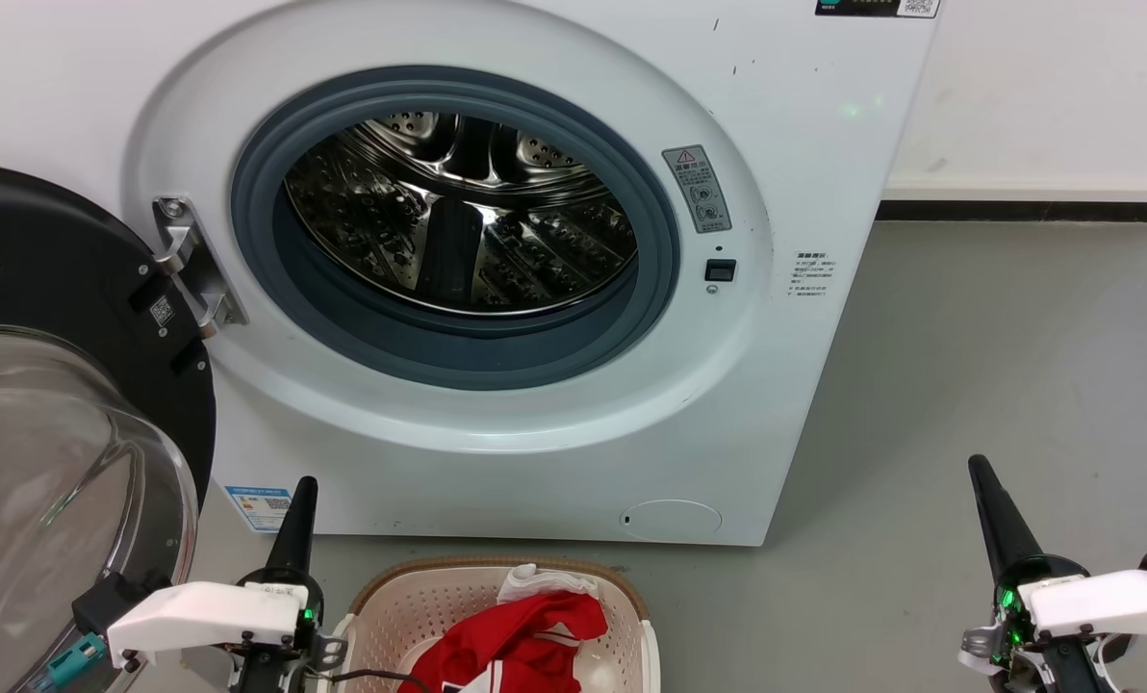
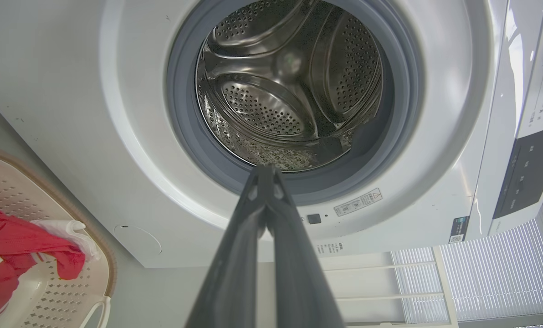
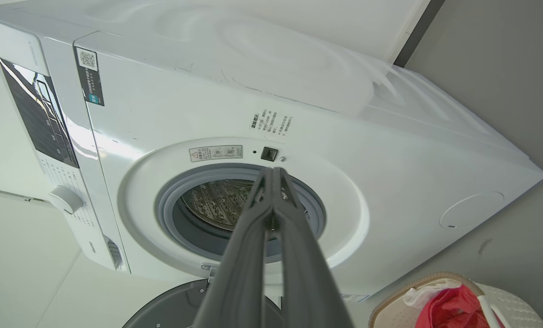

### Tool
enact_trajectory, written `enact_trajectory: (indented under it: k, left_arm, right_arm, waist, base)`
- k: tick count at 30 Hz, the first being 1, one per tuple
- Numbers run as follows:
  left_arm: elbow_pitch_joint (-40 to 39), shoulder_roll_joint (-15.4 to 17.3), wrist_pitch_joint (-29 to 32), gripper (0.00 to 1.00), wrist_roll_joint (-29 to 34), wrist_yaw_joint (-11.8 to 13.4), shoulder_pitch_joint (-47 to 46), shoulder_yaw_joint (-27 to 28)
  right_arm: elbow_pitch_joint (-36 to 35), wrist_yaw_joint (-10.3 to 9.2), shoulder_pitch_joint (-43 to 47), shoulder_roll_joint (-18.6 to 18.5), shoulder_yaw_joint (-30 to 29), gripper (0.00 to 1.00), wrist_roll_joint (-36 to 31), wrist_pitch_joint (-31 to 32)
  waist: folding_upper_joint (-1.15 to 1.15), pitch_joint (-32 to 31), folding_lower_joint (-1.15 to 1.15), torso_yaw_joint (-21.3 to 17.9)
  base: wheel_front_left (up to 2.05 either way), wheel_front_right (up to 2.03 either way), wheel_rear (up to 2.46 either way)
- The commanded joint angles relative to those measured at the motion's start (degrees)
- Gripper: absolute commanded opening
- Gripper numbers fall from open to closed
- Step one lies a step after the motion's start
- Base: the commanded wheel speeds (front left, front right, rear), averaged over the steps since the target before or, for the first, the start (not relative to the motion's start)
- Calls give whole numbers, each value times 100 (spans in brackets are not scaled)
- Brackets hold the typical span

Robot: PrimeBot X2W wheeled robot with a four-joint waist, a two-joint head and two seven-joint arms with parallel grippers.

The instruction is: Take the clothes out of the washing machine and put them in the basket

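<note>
You see the clothes at the bottom centre of the head view. They are a red heap with white trim lying in the basket, with a whitish piece bunched against the far rim. The basket sits on the grey floor just in front of the washer, below its opening.

The washer fills the upper half of the frame. Its grey seal rings the shiny drum, whose perforated steel shows through the opening. The door hangs swung open at the left edge, glass bowl toward you.

Your left gripper stands at the lower left, just beside the basket, fingers pressed together and pointing up. In the left wrist view they meet at the tips in front of the seal's lower edge.

Your right gripper stands at the lower right over the floor, well apart from the basket, fingers likewise closed together. In the right wrist view their tips overlap the top of the opening.
</note>
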Motion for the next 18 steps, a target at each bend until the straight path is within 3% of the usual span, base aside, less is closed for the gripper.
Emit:
enact_trajectory:
  k: [1,18]
  left_arm:
    - [-19,3,38,0,-151,-33,-123,37]
    - [7,-24,252,0,-988,-114,-182,159]
  right_arm:
    - [9,1,-140,-26,-21,0,157,30]
    - [163,1,-274,-7,-87,0,973,170]
  waist:
    - [0,3,0,-2]
    - [0,39,0,-28]
  base:
    - [0,0,0]
    - [0,0,0]
